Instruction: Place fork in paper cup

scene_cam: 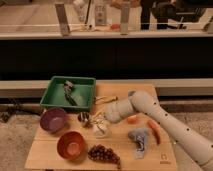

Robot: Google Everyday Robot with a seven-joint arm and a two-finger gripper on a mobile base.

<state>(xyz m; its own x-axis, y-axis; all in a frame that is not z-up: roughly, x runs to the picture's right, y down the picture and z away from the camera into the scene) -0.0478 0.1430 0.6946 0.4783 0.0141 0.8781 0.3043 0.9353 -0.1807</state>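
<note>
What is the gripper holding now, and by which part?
It cannot be told. The gripper is right at the small round white paper cup, hiding whatever it may grip.

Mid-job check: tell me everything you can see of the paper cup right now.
The paper cup is small, plain white, short and round, apparently paper. It seems upright near the middle of the wooden table, right of the orange bowl, beside the dark metal cup. The gripper hangs directly over its rim, hiding part of the opening; I cannot tell whether they touch, or whether anything is inside.
</note>
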